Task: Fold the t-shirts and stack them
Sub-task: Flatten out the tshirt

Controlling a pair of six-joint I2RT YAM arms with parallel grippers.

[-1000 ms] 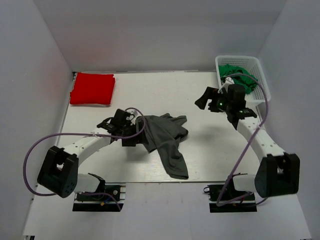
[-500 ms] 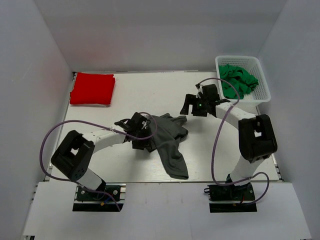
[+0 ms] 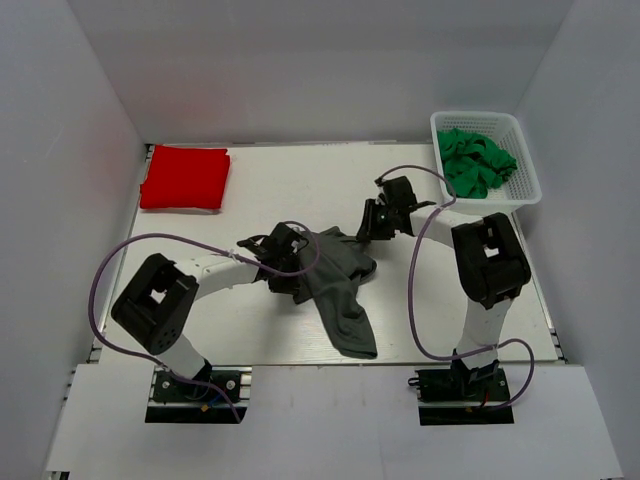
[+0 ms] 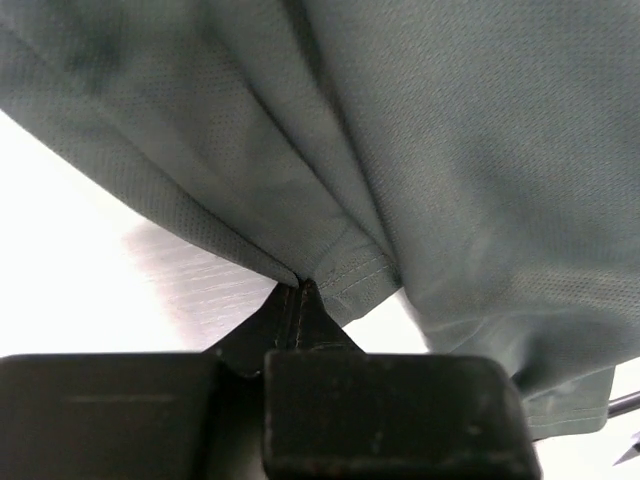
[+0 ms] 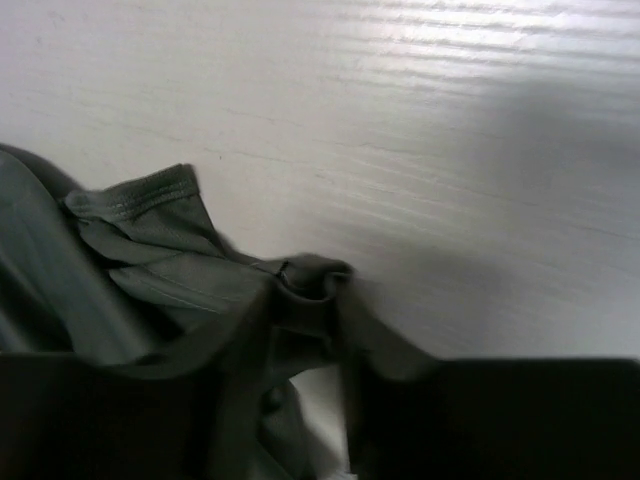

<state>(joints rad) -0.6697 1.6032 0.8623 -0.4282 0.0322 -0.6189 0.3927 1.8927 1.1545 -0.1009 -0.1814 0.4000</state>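
Observation:
The dark grey t-shirt (image 3: pixel 340 275) lies crumpled in the middle of the table, one end trailing toward the near edge. My left gripper (image 3: pixel 288 272) sits at the shirt's left side. In the left wrist view the left gripper (image 4: pixel 298 292) is shut on a stitched hem of the grey t-shirt (image 4: pixel 450 150). My right gripper (image 3: pixel 372 226) is at the shirt's far right corner. There the right gripper (image 5: pixel 305 300) is closing on a bunched fold of the grey t-shirt (image 5: pixel 140 240) between its fingers. The red t-shirt (image 3: pixel 185 178) lies folded at the back left.
A white basket (image 3: pixel 437 125) with green cloth (image 3: pixel 478 160) in it stands at the back right corner. White walls close off the table on the left, back and right. Purple cables loop from both arms over the table.
Both arms reached in to the grey shirt: the left gripper slid right onto its left edge and shut. The right arm swung left from the basket and is closing on the far right corner.

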